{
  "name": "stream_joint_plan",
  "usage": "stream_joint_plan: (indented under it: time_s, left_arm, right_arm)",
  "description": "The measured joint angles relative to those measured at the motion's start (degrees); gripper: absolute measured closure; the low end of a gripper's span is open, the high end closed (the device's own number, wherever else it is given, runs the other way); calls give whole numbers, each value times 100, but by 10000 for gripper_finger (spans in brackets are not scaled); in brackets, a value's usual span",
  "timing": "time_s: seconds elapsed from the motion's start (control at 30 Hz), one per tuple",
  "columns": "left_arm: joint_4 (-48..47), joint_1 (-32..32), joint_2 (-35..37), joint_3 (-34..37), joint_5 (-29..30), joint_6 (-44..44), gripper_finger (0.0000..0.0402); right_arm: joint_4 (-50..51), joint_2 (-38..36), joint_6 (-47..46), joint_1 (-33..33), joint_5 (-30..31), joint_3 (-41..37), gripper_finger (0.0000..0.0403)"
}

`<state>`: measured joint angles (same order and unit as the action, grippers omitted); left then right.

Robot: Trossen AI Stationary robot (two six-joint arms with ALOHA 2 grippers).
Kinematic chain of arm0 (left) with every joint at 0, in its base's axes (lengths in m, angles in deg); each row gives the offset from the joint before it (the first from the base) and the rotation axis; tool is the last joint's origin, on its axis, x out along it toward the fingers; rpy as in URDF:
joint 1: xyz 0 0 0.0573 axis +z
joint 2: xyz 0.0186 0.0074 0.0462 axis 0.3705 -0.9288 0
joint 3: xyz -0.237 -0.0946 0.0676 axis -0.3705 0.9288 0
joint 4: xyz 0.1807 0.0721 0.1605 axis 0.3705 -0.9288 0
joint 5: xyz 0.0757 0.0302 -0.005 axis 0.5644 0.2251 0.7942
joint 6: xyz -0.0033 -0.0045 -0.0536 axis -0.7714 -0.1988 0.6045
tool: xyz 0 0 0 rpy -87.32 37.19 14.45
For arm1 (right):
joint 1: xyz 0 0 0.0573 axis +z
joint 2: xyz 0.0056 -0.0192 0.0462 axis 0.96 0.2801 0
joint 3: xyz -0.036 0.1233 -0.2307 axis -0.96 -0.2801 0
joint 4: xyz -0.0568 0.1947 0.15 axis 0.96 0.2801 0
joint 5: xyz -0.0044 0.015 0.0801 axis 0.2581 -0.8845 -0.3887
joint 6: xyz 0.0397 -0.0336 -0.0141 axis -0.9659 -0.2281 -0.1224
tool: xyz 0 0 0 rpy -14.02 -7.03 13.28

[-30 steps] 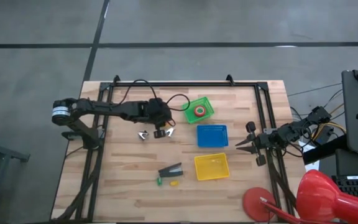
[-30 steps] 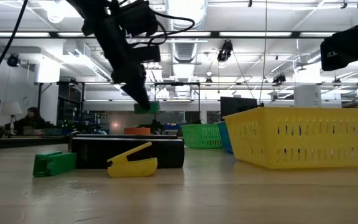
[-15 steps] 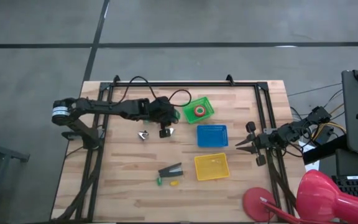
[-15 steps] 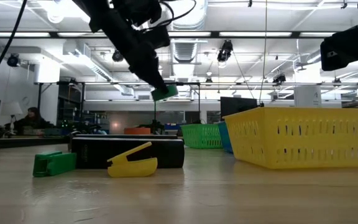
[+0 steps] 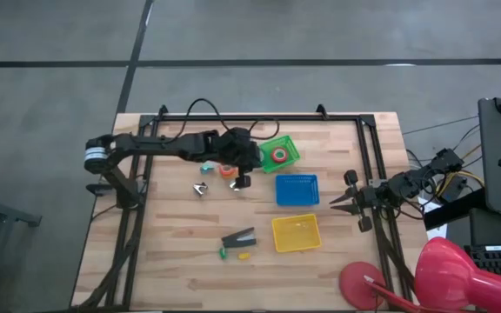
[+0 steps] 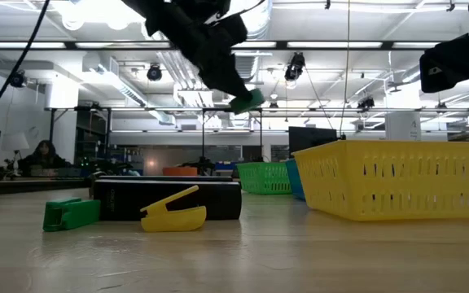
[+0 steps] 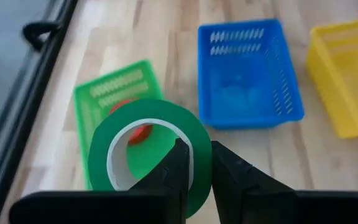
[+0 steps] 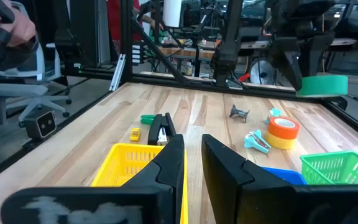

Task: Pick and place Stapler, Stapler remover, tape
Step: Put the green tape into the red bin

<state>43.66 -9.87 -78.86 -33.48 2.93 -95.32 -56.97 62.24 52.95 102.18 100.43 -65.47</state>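
Nearest the tabletop's front edge lie a green bit and a yellow bit, with the stapler just behind them and a yellow basket to its right. Farther back stands a blue basket. At the right edge, level with these two baskets, the right hand waits above the tabletop with its fingers nearly together and nothing between them. Beyond, the left hand pinches the rim of a green tape roll in the air beside the green basket near the far edge. Beneath the arm, an orange tape rests on the wood beside a small cyan object.
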Motion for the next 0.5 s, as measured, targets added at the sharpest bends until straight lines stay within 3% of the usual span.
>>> stream_joint_plan:
  time_s: [0.5]
  left_arm:
    - [-1222, 509, -1824, -2281, -459, -488, 351]
  right_arm:
    - [-1, -2, 0, 1, 0, 0, 351]
